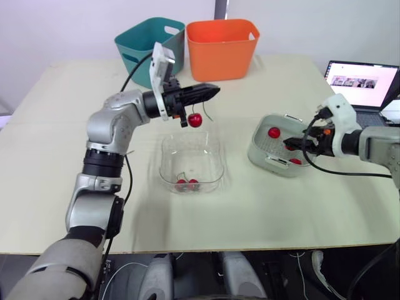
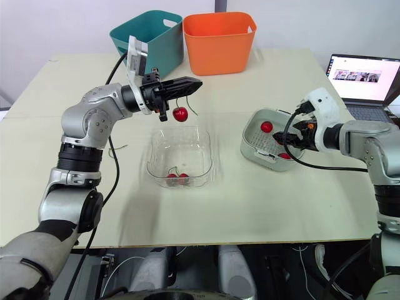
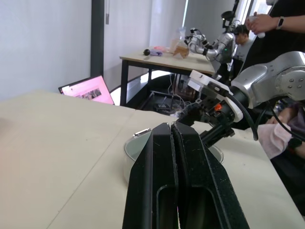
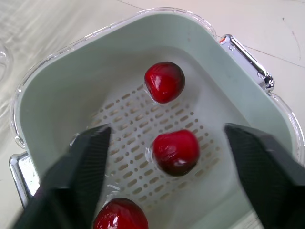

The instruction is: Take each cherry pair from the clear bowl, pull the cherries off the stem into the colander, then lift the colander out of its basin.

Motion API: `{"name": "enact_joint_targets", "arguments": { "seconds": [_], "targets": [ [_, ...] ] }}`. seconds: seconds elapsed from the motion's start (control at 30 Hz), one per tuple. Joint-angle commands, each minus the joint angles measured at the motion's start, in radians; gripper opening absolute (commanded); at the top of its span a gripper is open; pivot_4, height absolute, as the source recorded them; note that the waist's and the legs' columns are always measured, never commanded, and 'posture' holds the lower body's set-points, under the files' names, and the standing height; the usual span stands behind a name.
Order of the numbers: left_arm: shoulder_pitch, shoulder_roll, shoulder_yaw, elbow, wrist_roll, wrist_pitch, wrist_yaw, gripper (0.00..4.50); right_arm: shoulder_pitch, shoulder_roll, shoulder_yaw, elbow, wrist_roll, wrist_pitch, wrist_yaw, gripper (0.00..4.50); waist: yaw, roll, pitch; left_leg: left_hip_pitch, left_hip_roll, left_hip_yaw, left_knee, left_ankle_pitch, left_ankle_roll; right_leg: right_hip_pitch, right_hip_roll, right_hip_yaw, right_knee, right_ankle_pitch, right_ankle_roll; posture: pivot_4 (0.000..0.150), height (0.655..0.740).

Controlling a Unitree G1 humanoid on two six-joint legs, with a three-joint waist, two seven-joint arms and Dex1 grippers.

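Red cherry [image 1: 195,119]: just the one, dangling in mid-air off a stem, right above the clear bowl and not touching it
Stem [image 1: 207,111]: thin, pinched up at the left gripper's tips, with a strand curling down just beside the cherry
Left gripper [image 1: 212,91]: fingers squeezed tight together on the stem, held level over the bowl's far edge and pointing toward the robot's right
Clear bowl [image 1: 165,164]: squarish, sitting mid-table between the two arms
Cherry pair [image 1: 187,184]: two red ones close together on the bowl's floor, near side, with stems sticking up
Colander [image 4: 62,90]: pale green with a slotted floor, sitting inside its basin, on the robot's right of the bowl and apart from it
Basin [image 4: 291,129]: its clear rim shows around the colander
Loose cherries [image 4: 174,151]: three of them in the colander, spaced apart, no stems that I can make out
Right gripper [image 1: 290,144]: fingers spread wide over the colander, nothing held
Teal bin [image 1: 140,47] and orange bin [image 1: 222,50]: side by side at the table's far edge
Laptop [image 1: 362,81]: open with the screen lit, far right
Table [image 1: 62,125]: pale cream top, everything sits on it
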Motion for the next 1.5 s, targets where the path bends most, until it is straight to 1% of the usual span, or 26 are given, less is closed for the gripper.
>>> {"name": "enact_joint_targets", "arguments": {
  "seconds": [0.03,0.13,0.23,0.27,0.43,0.6,0.73,0.97,1.43,1.5],
  "targets": [
    [-0.025,0.015,0.019,0.003,0.008,-0.03,0.0,0.0,-0.06,-0.001,-0.067,-0.004,0.017,0.001,0.021,4.46,0.0,0.0,0.0,0.0,0.0,0.0,0.0,0.0,0.0,0.0,0.0,0.0,0.0,0.0,0.0,0.15,0.74],
    [-0.043,0.019,0.029,0.025,0.008,-0.038,0.0,0.0,-0.115,0.026,-0.092,-0.035,0.07,0.034,0.039,4.46,-0.001,0.0,0.0,0.0,0.0,0.0,0.0,0.0,0.0,0.0,0.0,0.0,0.0,0.0,0.0,0.15,0.74],
    [-0.075,0.028,0.047,0.039,-0.008,-0.026,-0.001,0.0,-0.211,0.151,-0.104,-0.159,0.223,0.148,0.034,4.46,-0.008,0.0,0.0,0.0,0.0,0.0,0.0,0.0,0.0,0.0,0.001,0.0,0.0,0.0,0.0,0.15,0.74],
    [-0.083,0.029,0.052,0.041,-0.014,-0.02,-0.001,0.0,-0.237,0.191,-0.097,-0.185,0.249,0.173,0.023,4.46,-0.013,0.0,0.0,0.0,0.0,0.0,0.0,0.0,0.0,0.0,0.001,0.0,0.001,0.0,0.0,0.15,0.74],
    [-0.102,0.024,0.062,0.034,-0.04,0.007,0.004,0.0,-0.324,0.365,-0.088,-0.207,0.31,0.266,-0.063,4.46,-0.003,0.0,0.0,0.0,0.0,-0.001,0.0,0.0,0.0,0.001,0.0,-0.001,0.001,0.001,-0.001,0.15,0.74],
    [-0.102,0.021,0.086,-0.013,-0.093,0.076,0.016,0.0,-0.365,0.481,-0.074,-0.182,0.321,0.284,-0.113,4.46,0.003,0.0,0.0,-0.001,0.0,-0.002,0.001,0.0,0.0,0.001,-0.001,-0.001,0.0,0.001,-0.002,0.15,0.74],
    [-0.094,0.036,0.097,-0.039,-0.121,0.117,0.021,0.0,-0.384,0.528,-0.085,-0.158,0.335,0.276,-0.122,4.46,0.001,0.0,0.0,-0.001,0.0,-0.002,0.0,0.0,0.0,0.0,-0.001,-0.001,0.001,0.002,-0.003,0.15,0.74],
    [-0.083,0.038,0.093,-0.068,-0.14,0.151,0.02,0.0,-0.417,0.601,-0.054,-0.108,0.306,0.222,-0.143,4.46,-0.004,0.0,0.0,0.0,0.0,-0.002,0.0,0.0,0.0,0.0,0.0,-0.001,0.001,0.002,-0.003,0.15,0.74],
    [-0.071,0.01,0.083,-0.081,-0.137,0.156,0.022,0.0,-0.418,0.657,-0.005,-0.073,0.273,0.184,-0.15,4.46,-0.003,0.0,0.0,0.0,0.0,-0.002,0.0,0.0,0.0,0.0,0.0,-0.001,0.001,0.002,-0.003,0.15,0.74],
    [-0.07,0.007,0.083,-0.084,-0.137,0.158,0.023,0.0,-0.417,0.659,0.001,-0.069,0.264,0.175,-0.148,4.03,-0.002,0.0,0.0,0.0,0.0,-0.002,0.0,0.0,0.0,0.0,0.0,-0.001,0.001,0.002,-0.003,0.15,0.74]
  ]
}}
